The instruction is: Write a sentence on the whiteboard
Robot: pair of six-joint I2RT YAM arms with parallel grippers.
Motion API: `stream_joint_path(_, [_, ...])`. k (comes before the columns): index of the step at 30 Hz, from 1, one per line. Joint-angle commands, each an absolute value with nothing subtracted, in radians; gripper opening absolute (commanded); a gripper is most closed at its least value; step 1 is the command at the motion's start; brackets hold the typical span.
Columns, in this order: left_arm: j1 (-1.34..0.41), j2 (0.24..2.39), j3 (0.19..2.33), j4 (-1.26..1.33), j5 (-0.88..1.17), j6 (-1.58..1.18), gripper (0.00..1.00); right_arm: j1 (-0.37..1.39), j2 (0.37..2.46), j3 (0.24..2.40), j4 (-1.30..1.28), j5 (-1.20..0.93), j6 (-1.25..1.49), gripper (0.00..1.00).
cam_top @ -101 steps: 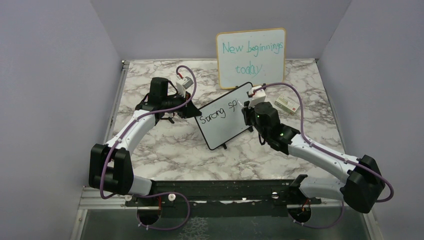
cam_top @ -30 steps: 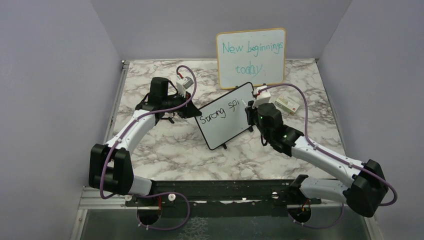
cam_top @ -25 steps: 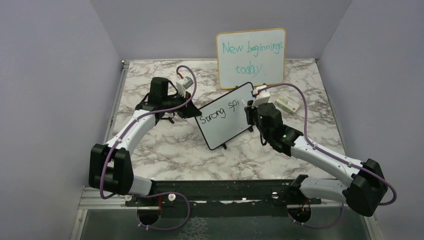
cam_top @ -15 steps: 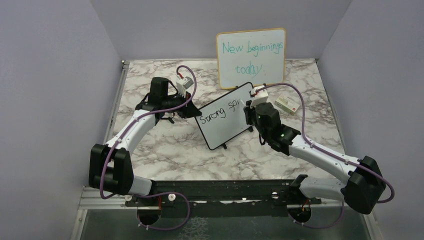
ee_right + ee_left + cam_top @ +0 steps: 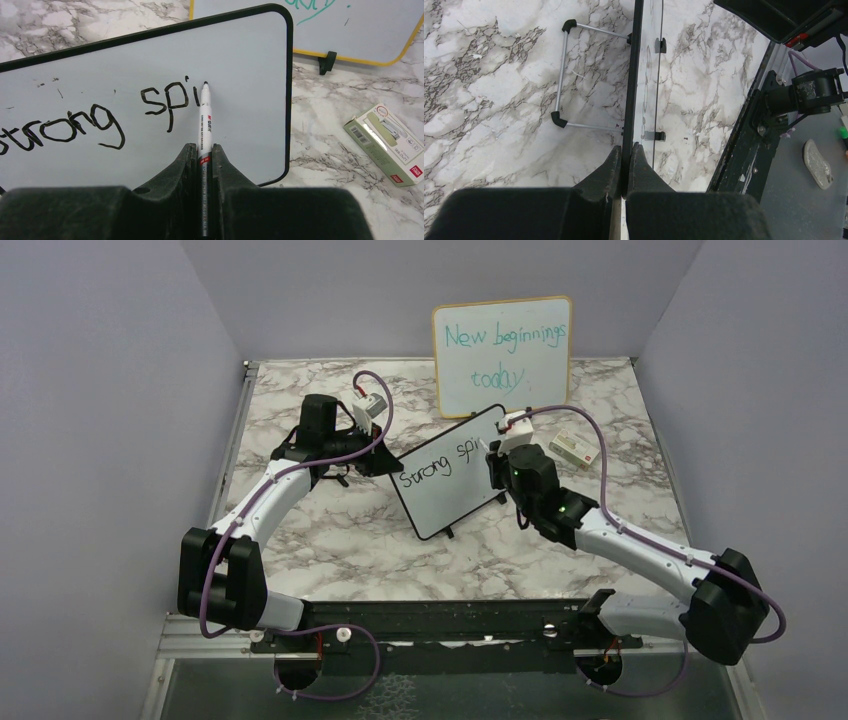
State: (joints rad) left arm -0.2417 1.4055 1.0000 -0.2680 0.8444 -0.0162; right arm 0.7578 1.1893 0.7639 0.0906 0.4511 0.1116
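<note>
The whiteboard [image 5: 450, 475], small and black-framed, stands tilted mid-table with black writing "Strong spi". My left gripper [image 5: 385, 462] is shut on its left edge; in the left wrist view the board [image 5: 644, 75] runs edge-on between the closed fingers [image 5: 611, 167]. In the right wrist view, my right gripper [image 5: 203, 152] is shut on a white marker [image 5: 205, 120] whose black tip rests on the whiteboard [image 5: 240, 60] just right of the "i". From above, that gripper [image 5: 492, 455] is at the board's right part.
A larger wood-framed board [image 5: 503, 355] with teal writing "New beginnings today" leans against the back wall. A small green and white box [image 5: 573, 449] lies on the marble table [image 5: 330, 540] right of the whiteboard. The whiteboard's wire stand [image 5: 561, 75] rests on the marble.
The right arm shifted slightly right and back while writing; an "i" now follows "sp" on the whiteboard. The left arm has not moved.
</note>
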Motion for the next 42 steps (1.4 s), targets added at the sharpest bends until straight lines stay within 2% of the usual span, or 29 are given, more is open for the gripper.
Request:
stream_joint_path(1, [-0.265, 1.466, 0.954, -0.386, 0.663, 0.066, 0.0, 0.758, 1.205, 0.798, 0.148, 0.439, 0.099, 0.01])
stream_joint_path(42, [-0.265, 1.467, 0.956, -0.387, 0.661, 0.069, 0.0, 0.757, 1.186, 0.75, 0.002, 0.421, 0.169, 0.0])
